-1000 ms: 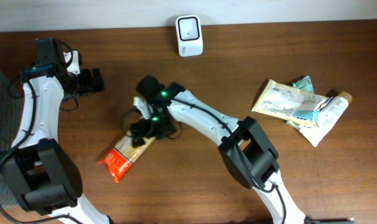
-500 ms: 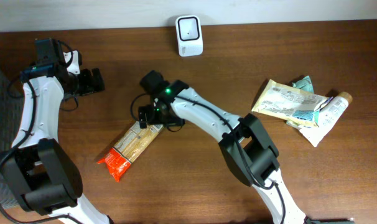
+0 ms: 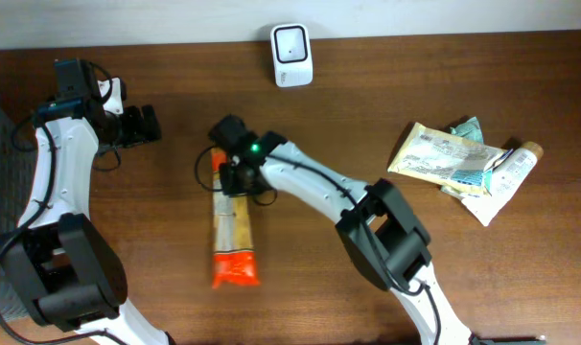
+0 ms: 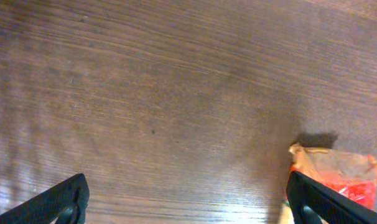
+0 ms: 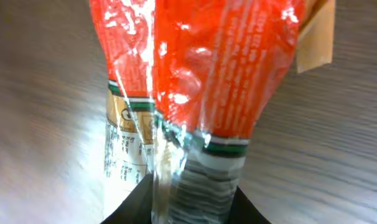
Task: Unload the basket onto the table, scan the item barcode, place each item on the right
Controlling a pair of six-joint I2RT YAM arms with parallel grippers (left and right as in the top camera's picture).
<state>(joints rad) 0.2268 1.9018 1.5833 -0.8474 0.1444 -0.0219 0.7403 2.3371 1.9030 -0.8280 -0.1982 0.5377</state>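
- One packet [image 3: 235,240], orange at its near end, lengthwise over the middle of the table [image 3: 386,96], in front of the white scanner [image 3: 291,55].
- One right gripper [image 3: 230,176], fingers clamped on the packet's far end.
- One left gripper [image 3: 149,125], fingers spread wide, empty, well left of the packet.

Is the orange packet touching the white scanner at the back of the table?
No, the orange packet lies well short of the white scanner, with a clear gap between them.
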